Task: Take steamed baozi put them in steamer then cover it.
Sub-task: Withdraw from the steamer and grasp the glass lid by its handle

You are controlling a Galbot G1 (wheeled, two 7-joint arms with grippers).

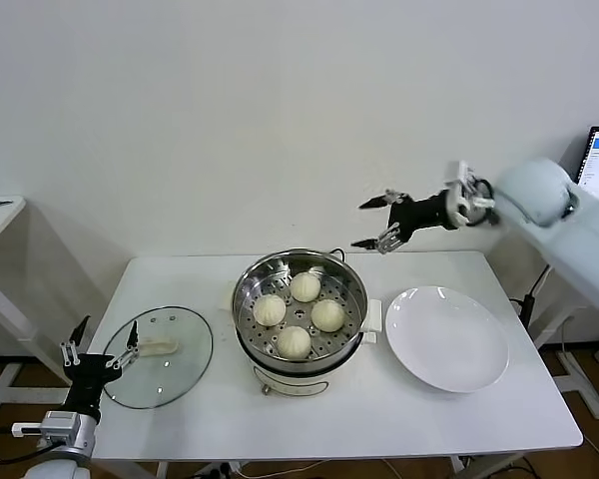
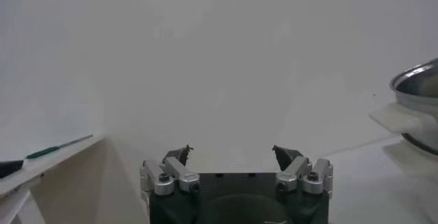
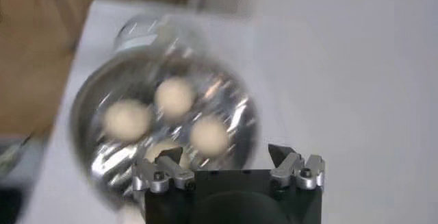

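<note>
Nearest, at 7 o'clock off the bench (image 1: 499, 419) edge: left gripper (image 1: 104, 351), jaws spread, empty, beside the glass lid (image 1: 160, 356) lying flat. Mid-bench: all four baozi (image 1: 299, 313) loaded in the steamer (image 1: 351, 291), plate (image 1: 446, 338) at 3 o'clock bare. Farthest, 1 o'clock: right gripper (image 1: 376, 222) raised, jaws wide, empty; covering outstanding.

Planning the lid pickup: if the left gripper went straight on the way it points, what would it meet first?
Probably the wall, passing over the glass lid: the open left gripper points nearly level, well above the table, though depth is unclear.
</note>
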